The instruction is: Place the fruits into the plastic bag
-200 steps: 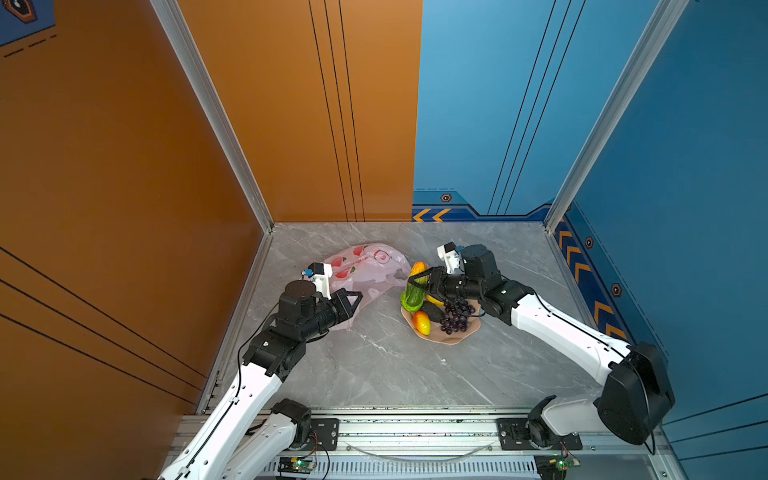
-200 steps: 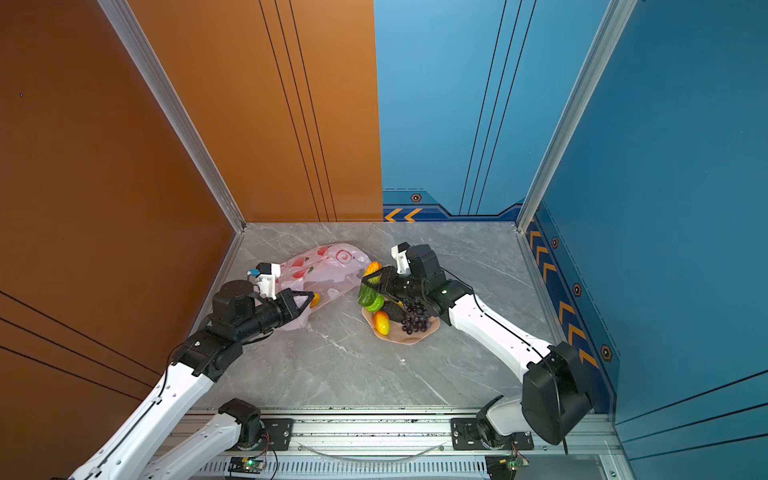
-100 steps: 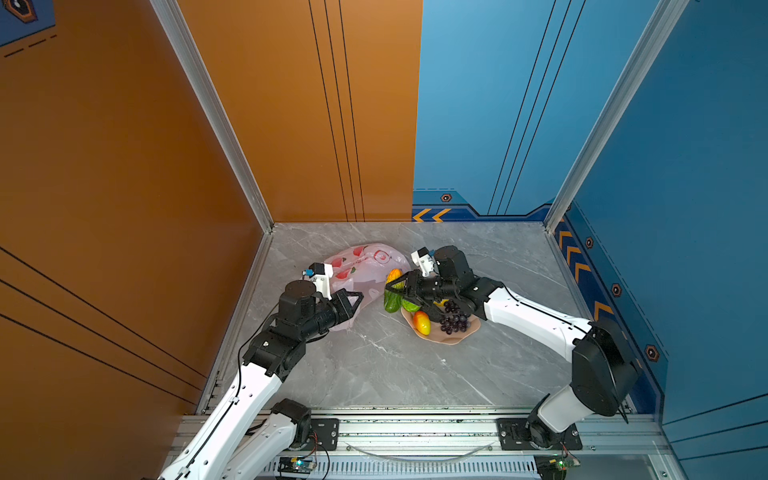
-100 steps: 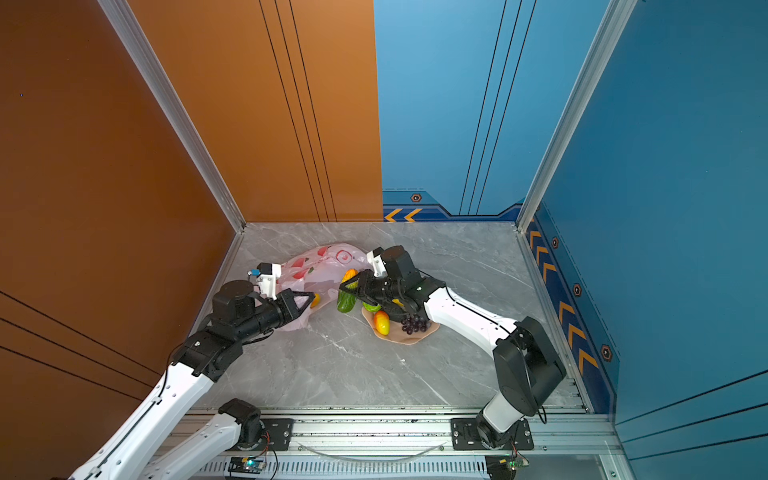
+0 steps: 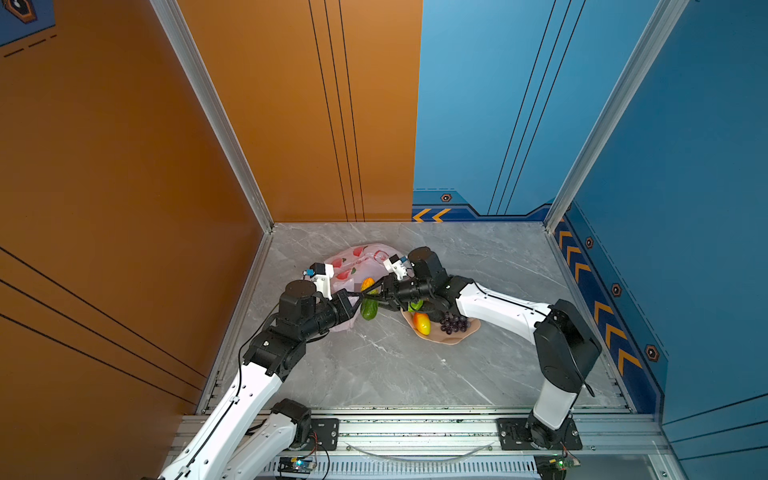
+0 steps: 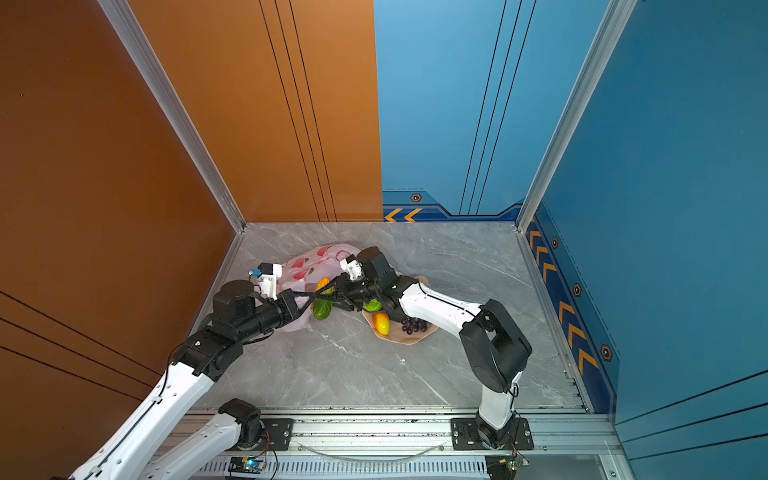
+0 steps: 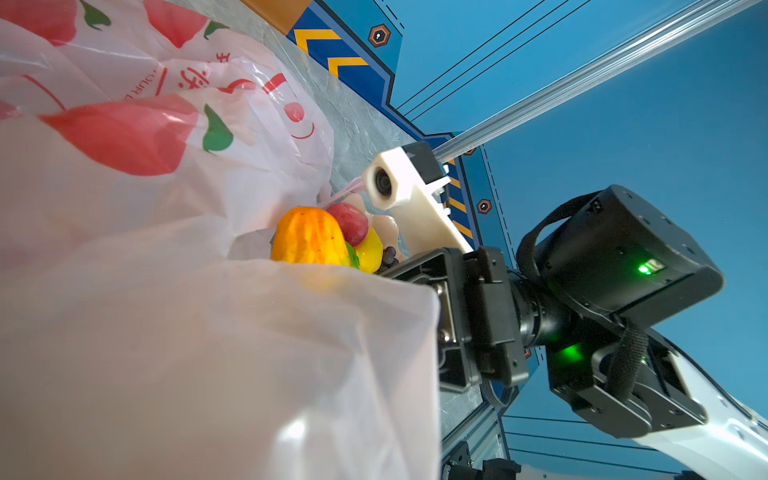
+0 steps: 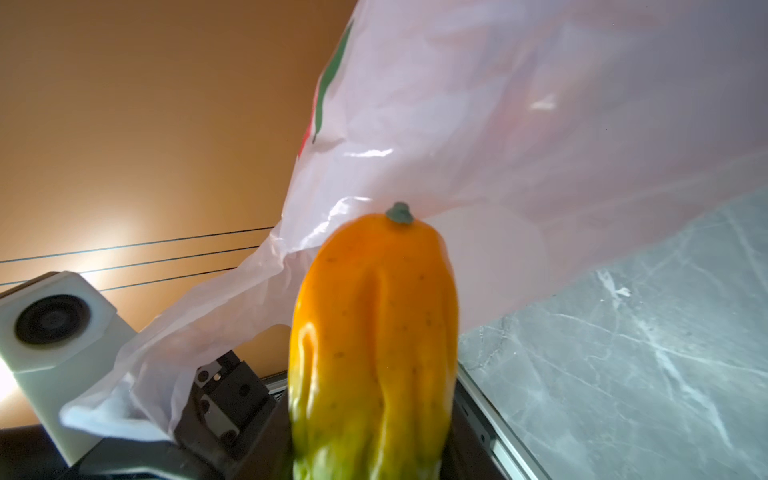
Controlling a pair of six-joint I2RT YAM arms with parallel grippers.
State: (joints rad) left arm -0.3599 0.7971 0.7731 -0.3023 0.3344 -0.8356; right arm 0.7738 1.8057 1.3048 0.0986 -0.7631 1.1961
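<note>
The plastic bag, pale pink with red fruit prints, lies at the back left in both top views. My left gripper is shut on its raised edge, which hides the fingers in the left wrist view. My right gripper is shut on a long fruit that is orange at one end and green at the other. Its orange end is at the bag's mouth. A red-yellow mango, purple grapes and a green round fruit lie in the bowl.
The peach scalloped bowl sits just right of the bag, under the right forearm. The two grippers nearly touch tip to tip. Orange wall panels stand at the left, blue ones at the back and right. A metal rail runs along the front.
My right gripper has carried the orange-green fruit leftward from above the bowl to the bag's mouth. The left arm has kept its hold on the bag and has not moved.
</note>
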